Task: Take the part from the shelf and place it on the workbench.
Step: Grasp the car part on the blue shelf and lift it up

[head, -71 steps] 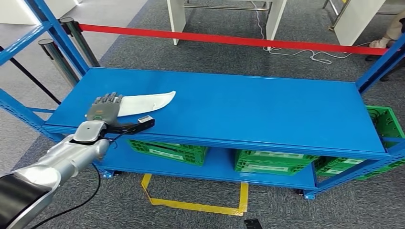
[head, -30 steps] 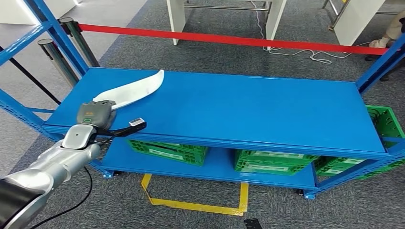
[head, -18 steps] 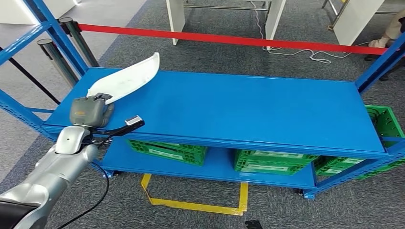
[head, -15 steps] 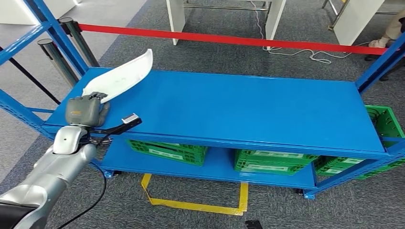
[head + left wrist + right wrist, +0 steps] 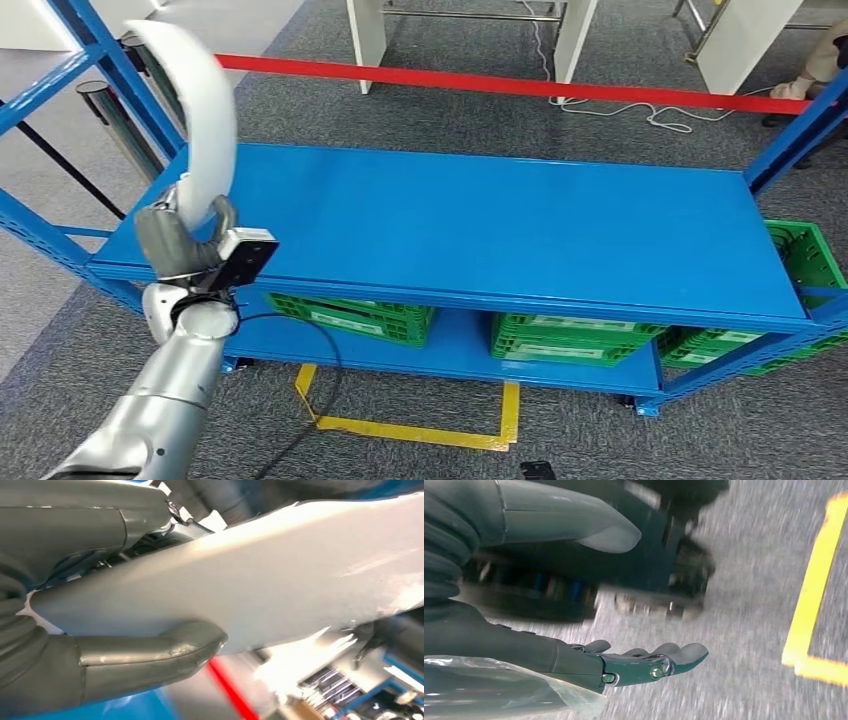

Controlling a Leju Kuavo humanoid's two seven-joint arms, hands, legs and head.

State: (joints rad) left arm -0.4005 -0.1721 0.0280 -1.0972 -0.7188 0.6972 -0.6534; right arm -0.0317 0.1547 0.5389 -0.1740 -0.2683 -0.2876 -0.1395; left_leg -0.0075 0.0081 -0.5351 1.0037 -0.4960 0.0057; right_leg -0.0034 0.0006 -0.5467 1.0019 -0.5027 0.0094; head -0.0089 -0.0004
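Lifted off the blue shelf [image 5: 480, 220] since earlier, the curved white part [image 5: 200, 120] now stands upright above the left hand [image 5: 180, 240], fingers wrapped around its lower end. Right hand [image 5: 644, 662] hangs open, empty. Held so low, it may swing or slip.

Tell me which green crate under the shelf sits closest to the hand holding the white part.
The leftmost green crate, on the lower shelf just right of the left hand.
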